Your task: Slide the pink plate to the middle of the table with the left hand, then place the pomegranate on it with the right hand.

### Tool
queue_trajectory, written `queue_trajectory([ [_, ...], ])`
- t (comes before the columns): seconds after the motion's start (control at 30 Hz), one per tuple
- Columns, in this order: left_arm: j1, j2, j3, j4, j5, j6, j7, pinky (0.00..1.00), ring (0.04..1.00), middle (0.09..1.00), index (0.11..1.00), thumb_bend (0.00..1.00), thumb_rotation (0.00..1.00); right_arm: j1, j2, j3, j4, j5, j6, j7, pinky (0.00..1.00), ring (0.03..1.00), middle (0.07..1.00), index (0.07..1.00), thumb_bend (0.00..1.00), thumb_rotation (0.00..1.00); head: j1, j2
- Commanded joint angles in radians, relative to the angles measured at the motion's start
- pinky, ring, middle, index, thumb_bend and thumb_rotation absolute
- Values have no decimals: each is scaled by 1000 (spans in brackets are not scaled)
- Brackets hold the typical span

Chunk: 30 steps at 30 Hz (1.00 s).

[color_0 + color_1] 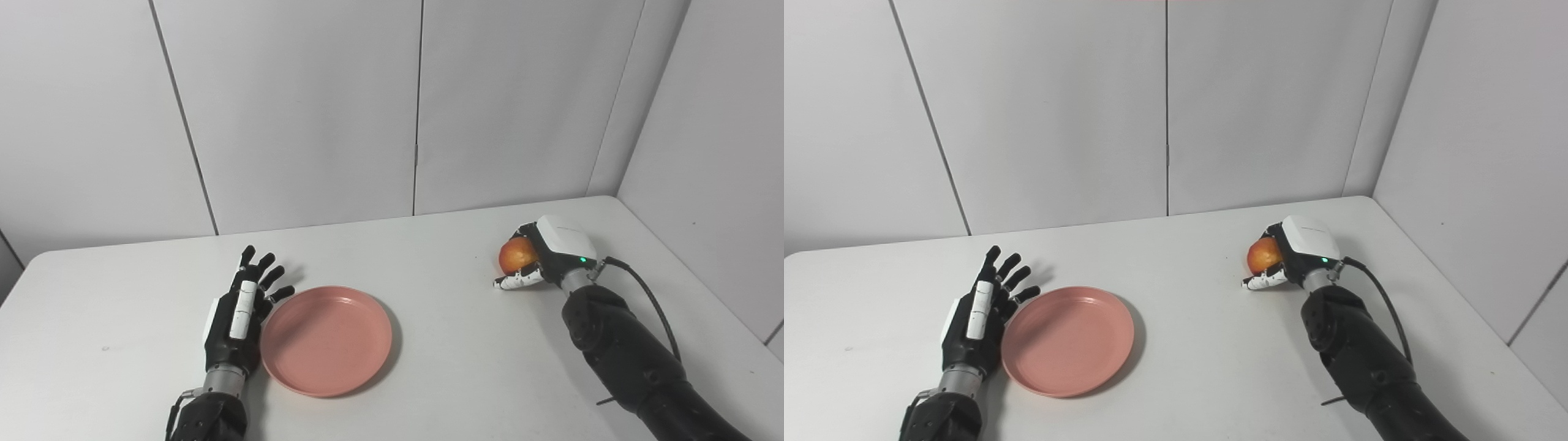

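The left hand (236, 318) is laid at the left rim of the plate (326, 340), with its fingers (264, 264) spread wide and stretched away from the robot; nothing is held in it. The inner side of the palm is seen touching the rim, or just beside it; which of the two cannot be told for sure. This pose is judged to serve pushing: a flat open hand set against the edge can move a shallow plate sideways over the table (441, 318) without any need to lift it.

The plate lies flat, just to the right of the left fingers and a little left of the table's middle; so the slide is judged to be nearly done or perhaps finished.

The right hand (539, 260) is found well apart from the plate, toward the far right part of the table; its fingers are curled around the pomegranate (517, 254), and the thumb (519, 280) is placed under it on the near side. The fruit is enclosed from the right and from behind, with its left face left uncovered; such a wrap is judged suitable for a round thing that rolls easily. Whether the fruit is lifted or rests on the table cannot be told.

For the next step, the fruit is to be carried leftward and set down inside the rim; a risk of rolling off is judged to exist.
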Motion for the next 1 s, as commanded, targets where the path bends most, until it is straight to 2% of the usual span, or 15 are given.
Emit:
queue_trajectory([
  [0.0, 51, -20, -5, 32, -5, 3, 4, 708, 880, 916, 987, 985, 757, -42, -7, -6, -60, 1, -40, -19, 249, 314, 410, 489, 495, 163, 18, 0],
  [0.1, 52, -29, -4, 31, -8, 4, 10, 717, 880, 911, 981, 990, 744, -49, -4, -6, -116, 3, -31, 8, 283, 355, 452, 494, 494, 164, 43, 2],
  [0.33, 46, -57, -20, 54, 23, -28, 47, 709, 877, 909, 991, 987, 755, -59, 9, -16, -268, 17, -39, 54, 274, 345, 444, 492, 496, 164, 142, -2],
  [0.43, 41, -68, -25, 69, 38, -41, 62, 701, 871, 905, 993, 996, 764, -61, 11, -15, -312, 19, -70, 56, 268, 338, 439, 492, 497, 160, 181, -8],
  [0.63, 35, -83, -27, 88, 41, -56, 63, 707, 878, 909, 1000, 966, 757, -62, 24, -15, -386, 17, -119, 58, 285, 368, 479, 494, 496, 163, 209, -13],
  [0.77, 33, -91, -27, 97, 44, -64, 68, 706, 877, 909, 998, 957, 750, -62, 39, -9, -437, -1, -123, 62, 311, 400, 507, 495, 496, 165, 232, -20],
  [0.83, 34, -94, -29, 99, 46, -68, 71, 707, 875, 908, 998, 949, 747, -62, 48, -7, -461, -11, -117, 69, 302, 388, 490, 494, 495, 169, 243, -20],
  [0.97, 34, -98, -31, 99, 41, -65, 69, 716, 883, 913, 1000, 934, 743, -62, 67, -3, -502, 3, -150, 80, 276, 360, 463, 492, 495, 163, 243, -20],
])
